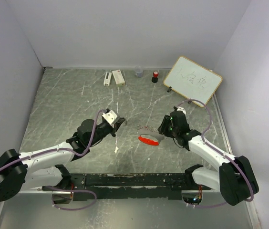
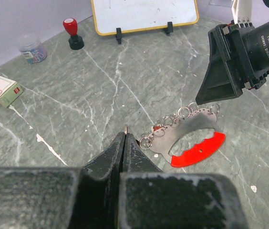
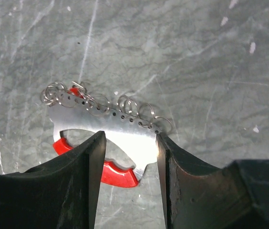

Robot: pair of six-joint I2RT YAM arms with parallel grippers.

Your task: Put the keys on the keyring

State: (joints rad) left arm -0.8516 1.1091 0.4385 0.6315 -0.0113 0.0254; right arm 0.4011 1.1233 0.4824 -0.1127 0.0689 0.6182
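Two tools flank the keyring (image 2: 191,131), which lies flat on the surface (image 2: 77,109). My left tool (image 2: 126,137) is pressed shut just beside its small rings. My right tool (image 3: 129,140) hangs wide over its silver plate, one jaw near the middle and one at the right end.

This is a robotics lab test cell, not a home or a shop. Plain white walls (image 1: 125,28) box in a grey marble-patterned surface (image 1: 67,100) on three sides. Two white-and-black robot arms, the left arm (image 1: 44,160) and the right arm (image 1: 211,152), are bolted to a black rail (image 1: 125,180) at the near edge and trail purple cables (image 1: 92,136). Small props line the back: a little whiteboard (image 1: 193,80) on a stand, a red-topped stamp (image 1: 155,76), a small box (image 1: 118,77) and a clear jar (image 1: 139,71)
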